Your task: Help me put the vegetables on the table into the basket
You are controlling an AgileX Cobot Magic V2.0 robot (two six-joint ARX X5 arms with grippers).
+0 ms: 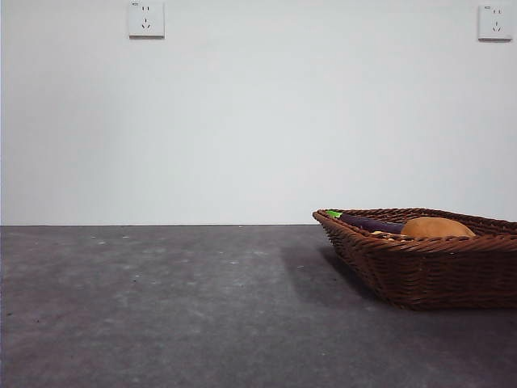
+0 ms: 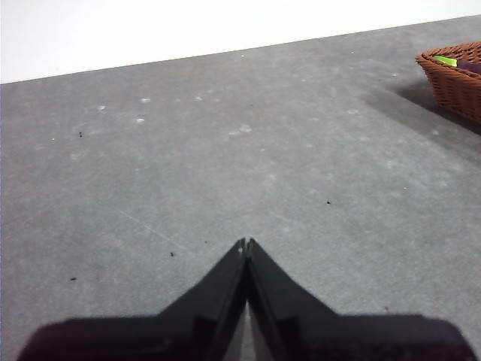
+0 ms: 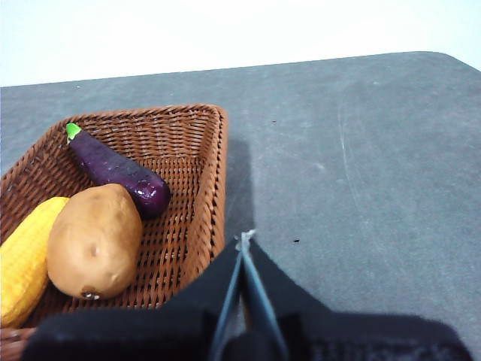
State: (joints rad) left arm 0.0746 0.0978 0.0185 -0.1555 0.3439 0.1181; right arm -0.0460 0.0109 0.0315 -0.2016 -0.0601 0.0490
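The basket (image 1: 428,263) sits on the counter (image 1: 161,307) at the right of the front view, near the back wall (image 1: 242,121). Inside it the eggplant (image 3: 116,171) lies toward the far end, touching the potato (image 3: 95,241), and the corn (image 3: 22,259) lies against the potato's other side.

Woven wicker basket (image 3: 197,188), matt table (image 3: 361,165)
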